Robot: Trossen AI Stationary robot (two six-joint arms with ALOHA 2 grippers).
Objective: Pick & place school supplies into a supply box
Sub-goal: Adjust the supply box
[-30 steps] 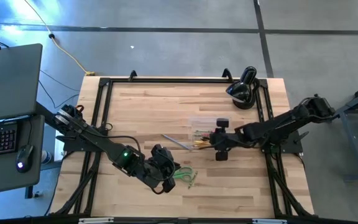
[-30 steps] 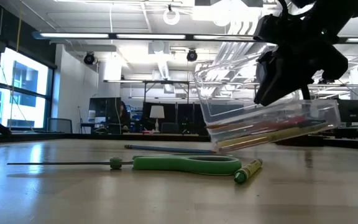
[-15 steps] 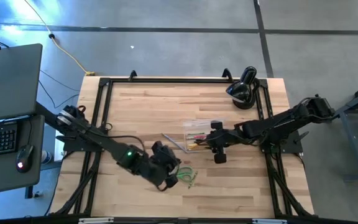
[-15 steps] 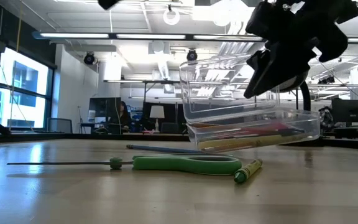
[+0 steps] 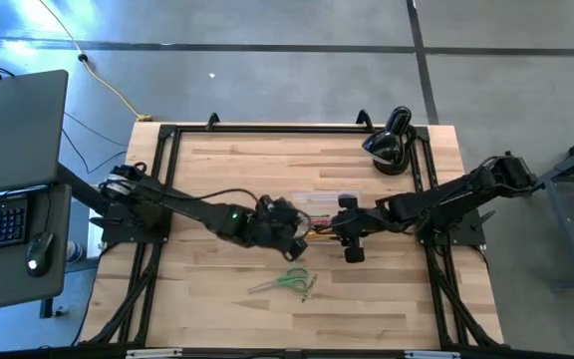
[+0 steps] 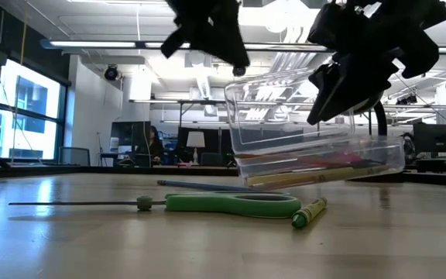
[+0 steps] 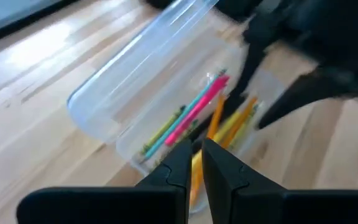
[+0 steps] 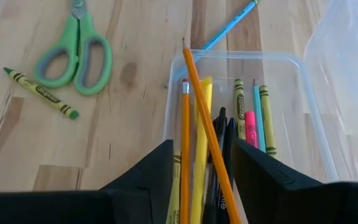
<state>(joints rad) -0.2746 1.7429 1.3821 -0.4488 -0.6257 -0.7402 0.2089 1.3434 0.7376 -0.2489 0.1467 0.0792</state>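
The clear supply box sits mid-table with its lid open. Pencils, pens and crayons lie in it. My right gripper is at the box's end toward the table's right. My left gripper hovers over the box's other end. Its fingers are nearly together, with nothing plainly between them. Green-handled scissors, a green crayon and a blue pencil lie flat on the table. My right gripper has the box by its right-hand end, slanting down from the table's right. One finger stands at a long wall and the other within the box's width. The fingers hide the place of contact. The box is tilted, its held end raised.
A black rounded device stands at the far right corner. Black frame rails run along the table's edges. A laptop sits beyond the left side. Bare wood lies near the front edge, right of the crayon.
My left gripper has swung from above the scissors toward the table's far edge and right, sinking a little, and now hangs over the box. My right gripper has tipped. The box has shifted slightly toward the table's left and tilts less steeply than before.
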